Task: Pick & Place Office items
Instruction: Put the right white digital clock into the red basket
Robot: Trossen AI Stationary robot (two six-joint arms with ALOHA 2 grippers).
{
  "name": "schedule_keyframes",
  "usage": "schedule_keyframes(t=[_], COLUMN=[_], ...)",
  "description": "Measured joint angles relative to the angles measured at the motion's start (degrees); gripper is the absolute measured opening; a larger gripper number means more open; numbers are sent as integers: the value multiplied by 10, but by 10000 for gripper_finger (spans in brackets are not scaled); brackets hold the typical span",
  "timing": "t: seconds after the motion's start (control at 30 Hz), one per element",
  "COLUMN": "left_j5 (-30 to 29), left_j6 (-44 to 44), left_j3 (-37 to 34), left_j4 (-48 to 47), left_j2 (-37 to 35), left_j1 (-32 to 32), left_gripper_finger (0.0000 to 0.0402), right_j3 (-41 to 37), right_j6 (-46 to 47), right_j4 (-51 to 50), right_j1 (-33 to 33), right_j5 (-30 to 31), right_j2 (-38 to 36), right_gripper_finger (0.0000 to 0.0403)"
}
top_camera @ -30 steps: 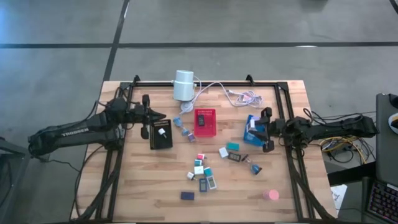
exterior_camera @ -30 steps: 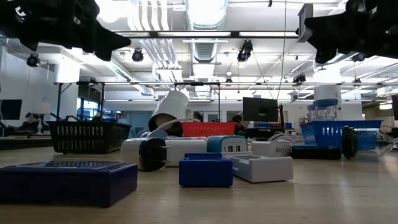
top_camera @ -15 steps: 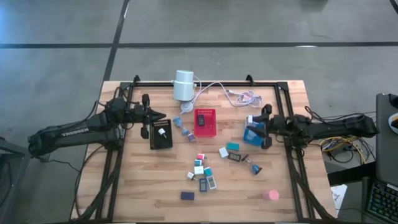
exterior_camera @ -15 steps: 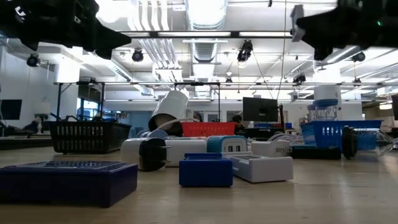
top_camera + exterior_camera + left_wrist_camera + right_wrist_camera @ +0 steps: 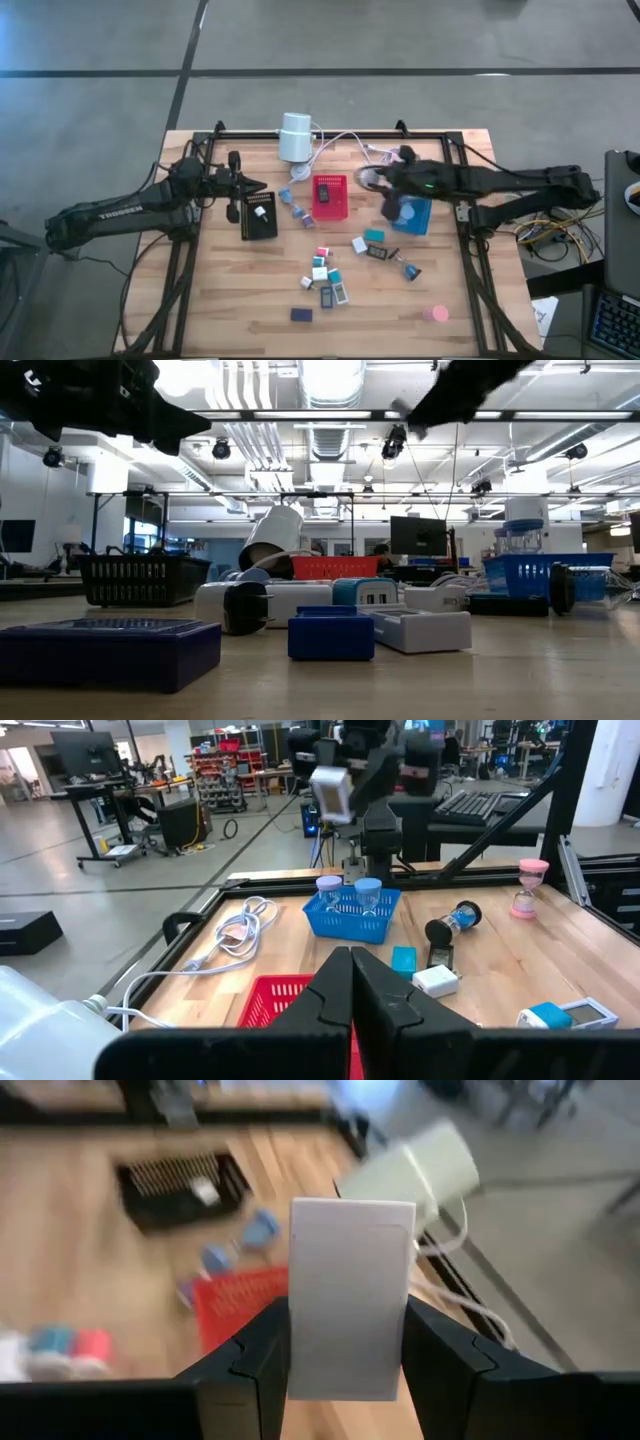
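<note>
A white block [image 5: 351, 1300] sits clamped between the right gripper's [image 5: 345, 1342] fingers, between the red and blue trays; the left gripper [image 5: 252, 186] hovers closed beside the black tray [image 5: 262, 221].

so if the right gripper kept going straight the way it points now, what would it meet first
Probably the red tray: the right gripper, shut on a white block, points over it toward the black tray. Depth is unclear.

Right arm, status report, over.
Right gripper shut on a white block, raised between red tray and blue tray. Left gripper shut, empty, over black tray. Nothing blocking.
</note>
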Motion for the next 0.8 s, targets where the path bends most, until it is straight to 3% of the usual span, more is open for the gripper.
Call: schedule_keyframes(t=[0.27,0.37,0.57,0.8], left_j5=[0,1,1,1], left_j6=[0,0,1,1], left_j3=[0,0,0,0], left_j4=[-10,-14,-20,-33], left_j2=[0,0,0,0], left_j1=[0,0,0,0], left_gripper_finger=[5,5,5,5], right_j3=[185,244,334,392], right_j6=[-79,-110,-157,-150], right_j4=[-179,-222,-241,-256], right_j1=[-61,-73,-78,-78], right_j5=[-8,-40,-106,-152], right_j2=[224,293,406,499], right_gripper_finger=[143,143,143,143])
